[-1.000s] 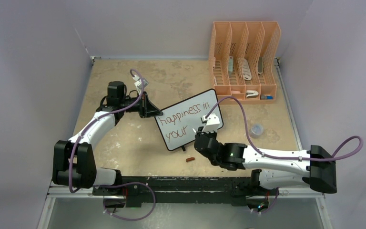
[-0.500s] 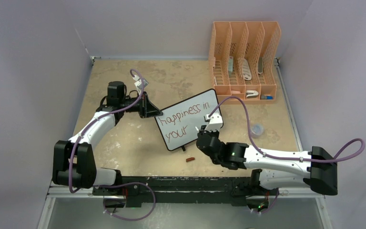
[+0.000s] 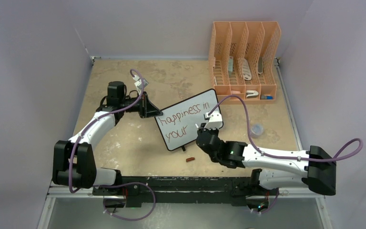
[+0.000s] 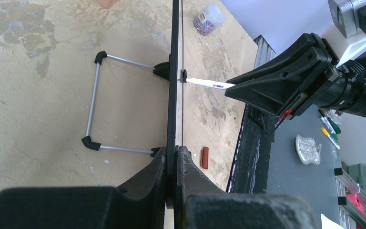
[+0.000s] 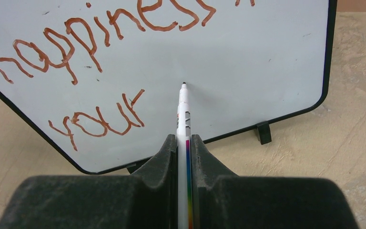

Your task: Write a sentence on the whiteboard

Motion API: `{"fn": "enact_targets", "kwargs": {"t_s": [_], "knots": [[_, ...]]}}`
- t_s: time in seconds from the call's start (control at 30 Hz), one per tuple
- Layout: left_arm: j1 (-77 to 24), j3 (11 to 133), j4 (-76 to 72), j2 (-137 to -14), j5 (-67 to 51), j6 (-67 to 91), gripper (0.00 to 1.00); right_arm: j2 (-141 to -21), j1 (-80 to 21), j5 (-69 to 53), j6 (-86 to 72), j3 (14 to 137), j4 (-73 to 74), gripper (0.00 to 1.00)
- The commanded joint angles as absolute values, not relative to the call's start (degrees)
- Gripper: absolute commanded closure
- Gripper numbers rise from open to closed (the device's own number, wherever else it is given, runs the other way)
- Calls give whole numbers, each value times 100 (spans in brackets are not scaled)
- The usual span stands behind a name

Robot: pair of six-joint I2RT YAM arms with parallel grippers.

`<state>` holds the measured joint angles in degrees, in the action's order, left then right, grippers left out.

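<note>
**Top view.** Since a second ago the right gripper [image 3: 201, 128] has crept a little up and right, closer against the whiteboard [image 3: 194, 120], and its forearm has followed. The left gripper [image 3: 158, 114] has not moved. The sentence [image 3: 186, 111] reads as before, "happiness in" over "your", with no new stroke. The board stands between the two grippers, with its left edge in the left one's fingers and its lower right part in front of the right one. Just behind the right gripper, toward the arm bases, a small red-brown piece [image 3: 189, 159] lies on the table [image 3: 124, 143]. To that gripper's right sits a small jar [image 3: 256, 129], and well beyond it stands an orange file rack [image 3: 244, 57]. Bare tabletop lies behind and beside the left gripper.

**Left wrist view.** The left gripper's fingers are clenched on the board's black frame, seen edge-on as a thin line running straight away from them. To their left a wire stand [image 4: 95, 100] props the board's back. To their right the marker [image 4: 212, 84], held by the right gripper, meets the white face with its tip.

**Right wrist view.** The right gripper's fingers are pinched on the marker, which points straight ahead. Its tip appears to touch the board just right of "your" and below the end of "happiness". Ahead and to the right of the tip, blank white runs to the frame's rounded corner. A black foot [image 5: 263, 132] stands at the lower edge, right of the fingers, with bare table past it.
</note>
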<state>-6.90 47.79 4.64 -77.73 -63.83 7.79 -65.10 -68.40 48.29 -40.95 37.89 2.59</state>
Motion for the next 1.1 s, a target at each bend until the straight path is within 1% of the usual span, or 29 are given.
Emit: {"fn": "enact_targets", "kwargs": {"t_s": [0.0,0.47,0.77,1.07], "knots": [[-738,4778,765,-7875,-5838,545,100,-6567,-6795,4908,-3929,3880,-40,100],[-738,4775,758,-7882,-5836,545,100,-6691,-6775,4564,-3729,3947,-203,100],[-738,4776,753,-7891,-5841,554,100,-6656,-6772,4334,-3985,3887,-9,100],[-738,4776,755,-7892,-5833,554,100,-6520,-6776,4246,-4264,3780,515,100]]}}
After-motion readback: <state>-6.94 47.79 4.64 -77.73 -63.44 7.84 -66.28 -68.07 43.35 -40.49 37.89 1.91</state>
